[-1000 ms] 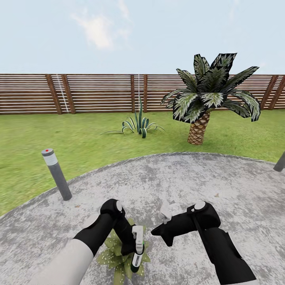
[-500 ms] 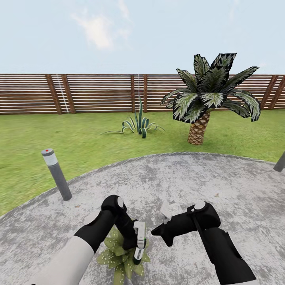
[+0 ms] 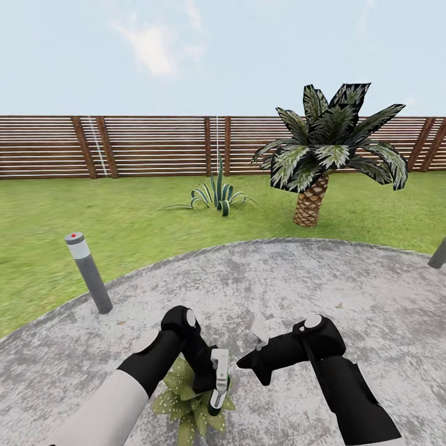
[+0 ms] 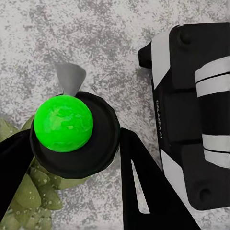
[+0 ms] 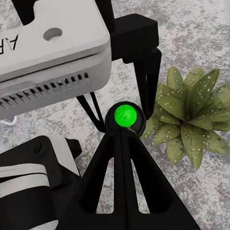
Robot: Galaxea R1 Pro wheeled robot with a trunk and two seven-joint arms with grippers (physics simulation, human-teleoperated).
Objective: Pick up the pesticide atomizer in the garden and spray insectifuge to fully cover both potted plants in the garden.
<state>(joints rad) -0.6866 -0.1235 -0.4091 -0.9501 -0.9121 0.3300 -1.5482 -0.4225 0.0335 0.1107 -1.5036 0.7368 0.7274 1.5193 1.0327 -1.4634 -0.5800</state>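
Head view is showing the job well under way: the left claw (image 3: 214, 389) is holding the sprayer (image 3: 218, 365) low over a potted plant (image 3: 184, 406) that is sitting on the grey paving (image 3: 347, 279) at the robot's feet, so the pick-up is looking done. Whitish specks are dotting the pointed leaves, and they are showing most clearly in the right wrist view, where the plant (image 5: 189, 115) is carrying them on nearly every leaf. I am judging this plant to be partly or mostly covered; whether it is fully covered I cannot tell. The task is asking for two potted plants, so by my reckoning the other one is waiting to be sprayed.

In the left wrist view the left claw (image 4: 76, 160) is pinching the sprayer (image 4: 74, 127), seen end-on as a dark round body with a bright green middle, one black finger pressing on each side. Speckled leaves (image 4: 28, 196) are lying just beneath it.

The right claw (image 3: 259, 332) is hanging beside the sprayer and holding nothing. In its own wrist view the right claw (image 5: 123, 136) is looking pressed together, its fingers meeting in a point aimed at the sprayer (image 5: 125, 116); whether the tip is touching it I cannot tell.
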